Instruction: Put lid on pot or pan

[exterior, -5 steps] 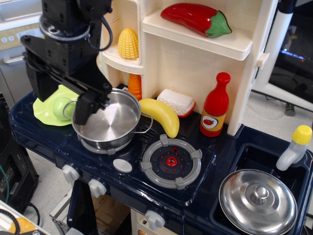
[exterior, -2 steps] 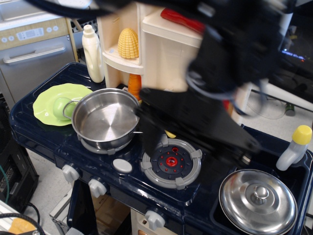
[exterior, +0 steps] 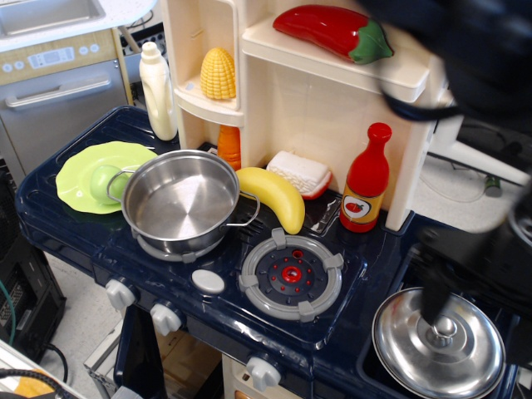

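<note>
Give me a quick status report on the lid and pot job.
Hand blurred over the lid, grip unclear. Lid sits in the sink at right. Pot open on left burner. Banana beside pot, not blocking.

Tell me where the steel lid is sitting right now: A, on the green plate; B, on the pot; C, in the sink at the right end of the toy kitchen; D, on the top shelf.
C: the lid lies in the sink at the lower right, while the pot stands open on the left burner.
</note>
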Controlling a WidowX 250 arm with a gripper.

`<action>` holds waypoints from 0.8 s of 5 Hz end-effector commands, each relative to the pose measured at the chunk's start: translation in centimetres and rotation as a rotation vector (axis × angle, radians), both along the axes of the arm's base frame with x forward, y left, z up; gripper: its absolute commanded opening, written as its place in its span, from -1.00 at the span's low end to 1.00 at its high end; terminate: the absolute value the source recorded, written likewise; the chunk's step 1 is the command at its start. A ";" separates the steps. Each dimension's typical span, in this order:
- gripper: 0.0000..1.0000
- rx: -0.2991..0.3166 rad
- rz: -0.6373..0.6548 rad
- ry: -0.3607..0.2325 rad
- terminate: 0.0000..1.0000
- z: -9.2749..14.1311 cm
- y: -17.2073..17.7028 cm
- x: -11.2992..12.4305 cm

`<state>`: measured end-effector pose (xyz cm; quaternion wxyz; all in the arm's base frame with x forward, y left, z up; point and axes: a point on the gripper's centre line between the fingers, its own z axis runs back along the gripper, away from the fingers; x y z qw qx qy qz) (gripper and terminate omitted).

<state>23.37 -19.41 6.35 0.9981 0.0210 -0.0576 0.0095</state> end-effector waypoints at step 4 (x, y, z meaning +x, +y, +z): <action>-1.00 -0.050 -0.091 -0.021 -1.00 -2.5 1.9 2.4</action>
